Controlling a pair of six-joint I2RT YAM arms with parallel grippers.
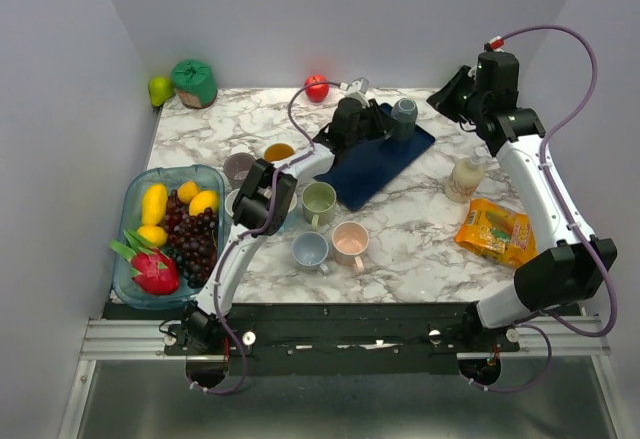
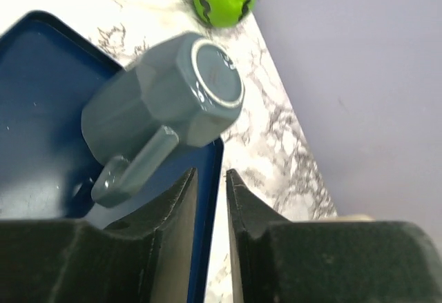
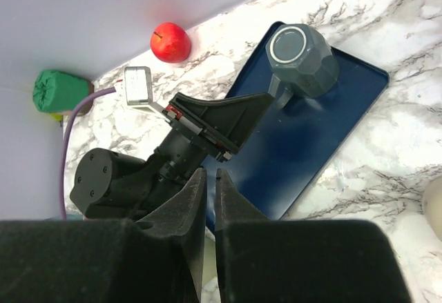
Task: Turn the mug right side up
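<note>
Left hand [image 2: 211, 199], nearly closed, nears the inverted mug [image 2: 162, 113]; right wrist shows its base.

In the left wrist view the blue tray [image 2: 41, 110] runs off the left edge, and the mug [image 2: 162, 110] hides its own opening. At the right wrist view's right edge, a pale object [image 3: 434, 206] is cut off, unidentifiable.

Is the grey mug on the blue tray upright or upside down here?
Upside down. The grey mug rests mouth-down on the blue tray, its ringed base facing up; the left gripper sits beside its handle, not gripping.
</note>
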